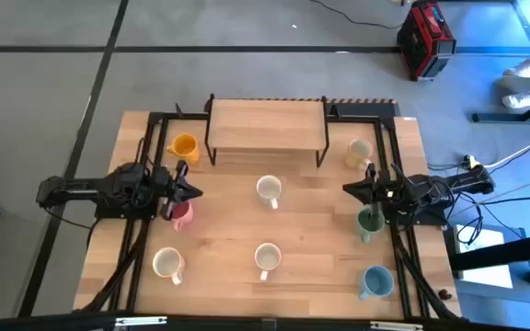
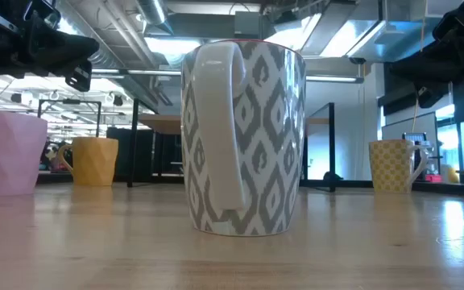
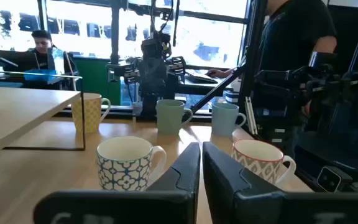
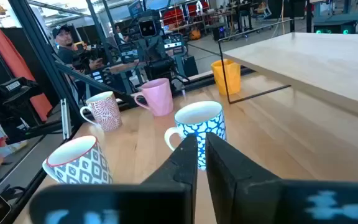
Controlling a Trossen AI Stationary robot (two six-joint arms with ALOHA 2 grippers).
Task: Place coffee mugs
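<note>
Centrally, a wooden riser shelf (image 1: pixel 266 126) stands at the table's (image 1: pixel 320 248) far edge, with eight mugs spread around it. The orange-yellow mug (image 1: pixel 184 146) and pink mug (image 1: pixel 180 213) flank the left gripper (image 1: pixel 194 191); its jaws are closed, holding nothing. The right gripper (image 1: pixel 348 188), jaws likewise closed and empty, sits between the cream mug (image 1: pixel 358 154) and green mug (image 1: pixel 368 222). A blue-patterned white mug (image 1: pixel 268 190) stands between both grippers. A red case (image 1: pixel 426 39) rests on the floor beyond.
</note>
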